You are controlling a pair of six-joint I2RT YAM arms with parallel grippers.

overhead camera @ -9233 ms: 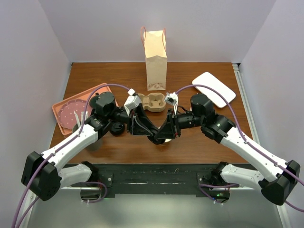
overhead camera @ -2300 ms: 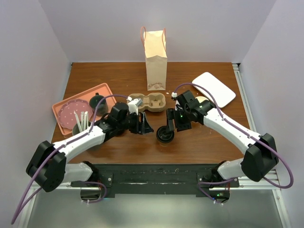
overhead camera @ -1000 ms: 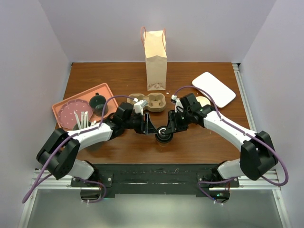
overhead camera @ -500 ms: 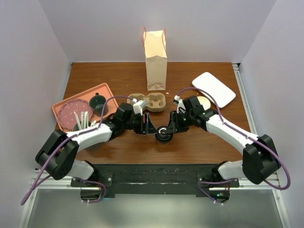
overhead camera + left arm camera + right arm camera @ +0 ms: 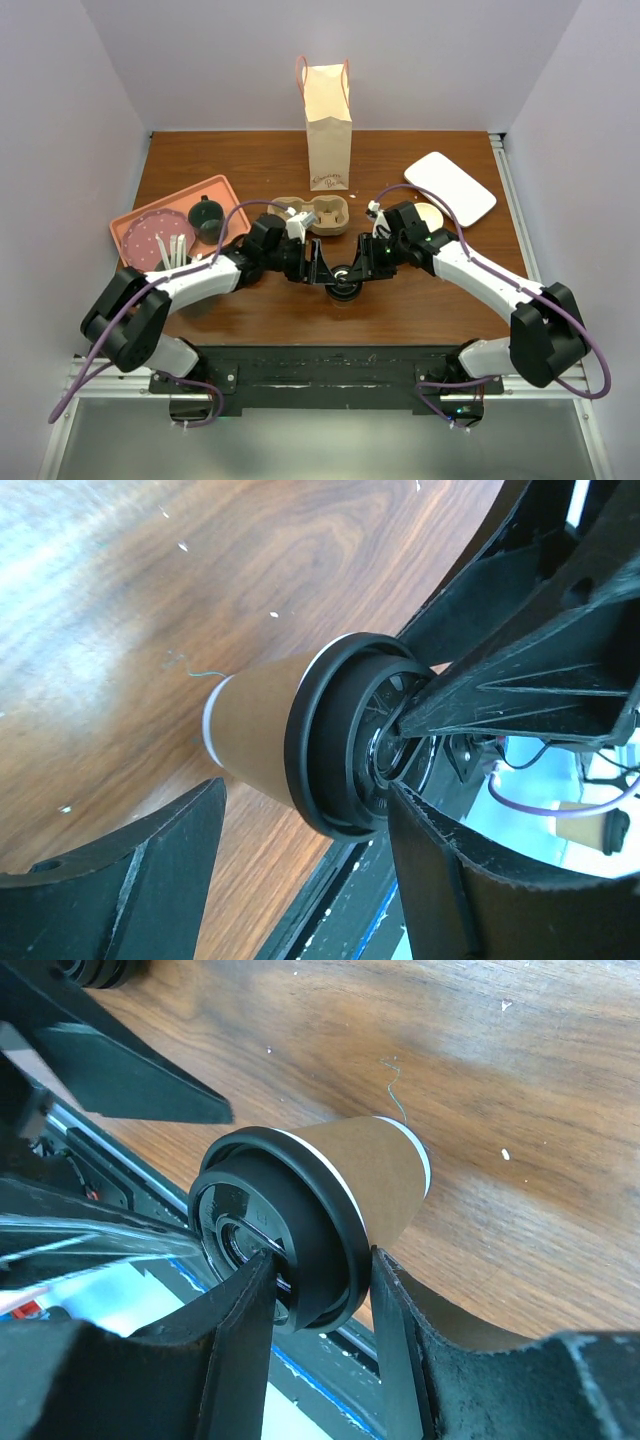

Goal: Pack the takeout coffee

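Observation:
The takeout coffee [image 5: 346, 283], a tan paper cup with a black sip lid, stands on the table near the front centre. It also shows in the left wrist view [image 5: 255, 735] and the right wrist view [image 5: 385, 1175]. My right gripper [image 5: 360, 270] comes from the right and is partly open around the lid, one finger on the lid's top and one under its rim [image 5: 320, 1260]. My left gripper [image 5: 318, 268] comes from the left with its fingers spread wide on either side of the cup [image 5: 305, 815]. One left finger is close to the lid top.
A cardboard cup carrier [image 5: 318, 214] lies just behind the cup. An upright paper bag [image 5: 328, 125] stands farther back. A pink tray [image 5: 135, 215] with a dotted plate and a dark mug is at the left. A white tray [image 5: 452, 187] is at the back right.
My left gripper has slid right until its open fingers flank the cup. My right gripper has opened partly around the lid, and the cup has barely moved.

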